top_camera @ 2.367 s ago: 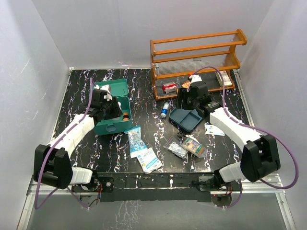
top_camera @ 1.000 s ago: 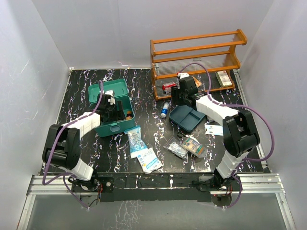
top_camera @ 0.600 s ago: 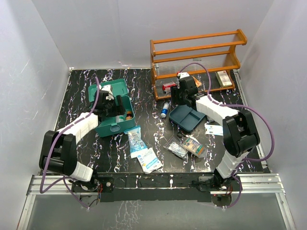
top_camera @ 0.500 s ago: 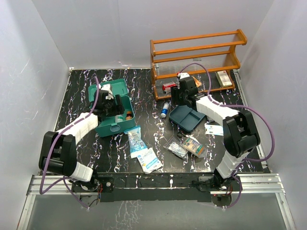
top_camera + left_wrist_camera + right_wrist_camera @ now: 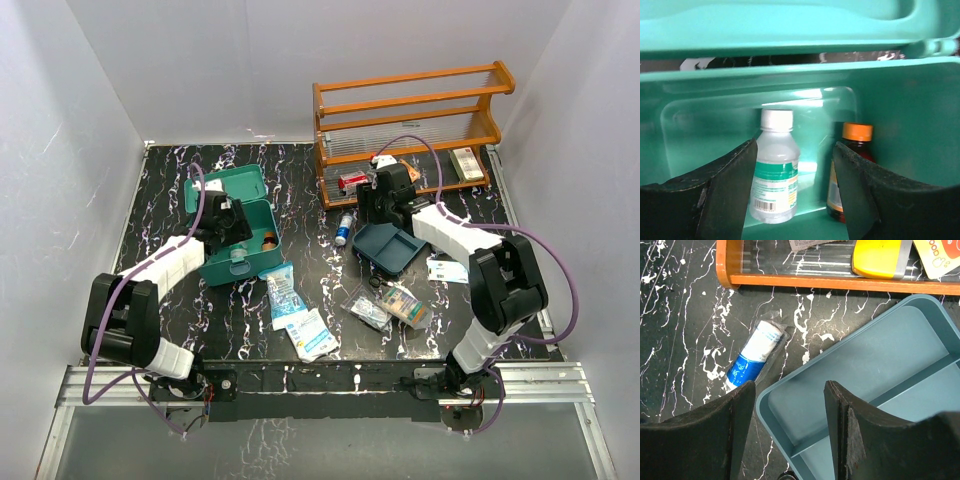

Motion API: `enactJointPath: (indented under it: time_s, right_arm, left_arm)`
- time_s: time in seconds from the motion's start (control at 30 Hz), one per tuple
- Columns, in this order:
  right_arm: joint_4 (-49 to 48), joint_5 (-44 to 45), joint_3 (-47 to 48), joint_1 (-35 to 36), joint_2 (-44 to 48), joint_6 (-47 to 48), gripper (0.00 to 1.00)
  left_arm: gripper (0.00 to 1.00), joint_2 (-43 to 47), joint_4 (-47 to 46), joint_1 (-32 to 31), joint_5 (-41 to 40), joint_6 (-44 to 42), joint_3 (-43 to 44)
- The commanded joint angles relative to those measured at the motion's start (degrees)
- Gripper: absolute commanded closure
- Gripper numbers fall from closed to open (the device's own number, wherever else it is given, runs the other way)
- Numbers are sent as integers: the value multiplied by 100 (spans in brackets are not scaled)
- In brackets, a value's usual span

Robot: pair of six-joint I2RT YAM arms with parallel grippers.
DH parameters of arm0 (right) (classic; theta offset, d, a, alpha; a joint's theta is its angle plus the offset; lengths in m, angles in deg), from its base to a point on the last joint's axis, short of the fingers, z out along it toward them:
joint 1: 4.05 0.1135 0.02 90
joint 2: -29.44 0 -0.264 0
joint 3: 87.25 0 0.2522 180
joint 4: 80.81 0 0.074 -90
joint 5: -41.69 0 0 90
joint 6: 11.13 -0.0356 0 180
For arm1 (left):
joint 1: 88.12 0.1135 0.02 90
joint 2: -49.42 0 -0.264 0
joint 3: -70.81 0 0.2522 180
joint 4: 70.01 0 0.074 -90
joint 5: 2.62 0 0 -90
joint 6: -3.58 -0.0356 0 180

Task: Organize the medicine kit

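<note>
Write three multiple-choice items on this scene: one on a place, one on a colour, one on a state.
1. The white-capped bottle stands: A in the medicine kit; B on the wooden rack; C in the blue tray.
2. The dark bottle has a cap that is: A red; B orange; C green.
3. The kit's lid is: A latched shut; B under the tray; C open.
A: teal walls surround it. B: the cap shows orange. C: the lid stands back, inside exposed.
</note>
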Motion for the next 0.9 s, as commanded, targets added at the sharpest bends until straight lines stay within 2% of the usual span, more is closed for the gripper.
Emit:
enactJointPath:
  time_s: [0.0, 0.13, 0.37, 0.57, 0.73, 0.87]
  right_arm:
    - [-376, -67, -90, 12, 332, 46, 45]
    - [-395, -94, -134, 22, 372, 39, 45]
    - [-407, -104, -199, 52, 425, 48, 44]
    - [-421, -80, -194, 71, 420, 65, 44]
    - [-493, -93, -224, 68, 404, 57, 44]
    - [-560, -114, -292, 70, 418, 30, 44]
  left_arm:
    - [38, 252, 623, -6, -582, 355, -89]
    - [39, 283, 721, -9, -551, 501, -221]
    - [60, 135, 374, -12, -222, 506, -415]
    - [73, -89, 157, -13, 107, 465, -425]
    - [76, -186, 141, -9, 784, 441, -263]
    - [75, -130, 223, -6, 1027, 399, -212]
